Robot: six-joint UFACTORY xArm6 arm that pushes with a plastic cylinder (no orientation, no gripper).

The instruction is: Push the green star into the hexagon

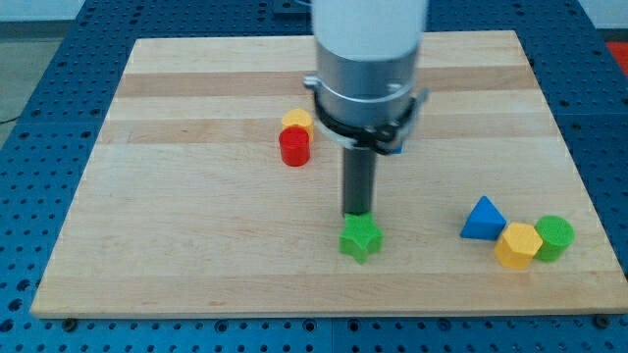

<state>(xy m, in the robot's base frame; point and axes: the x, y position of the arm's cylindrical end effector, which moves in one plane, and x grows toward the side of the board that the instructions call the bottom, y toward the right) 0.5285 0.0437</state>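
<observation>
One green star [360, 238] sits near the view's bottom centre, with my tip [358, 214] touching its top edge (a bare rod, holding nothing). I judge contact made; next I must come round to its left and push right toward the yellow hexagon [517, 244]. Blue triangle [483, 220] stands partly between; green cylinder [554, 237] flanks it.
</observation>
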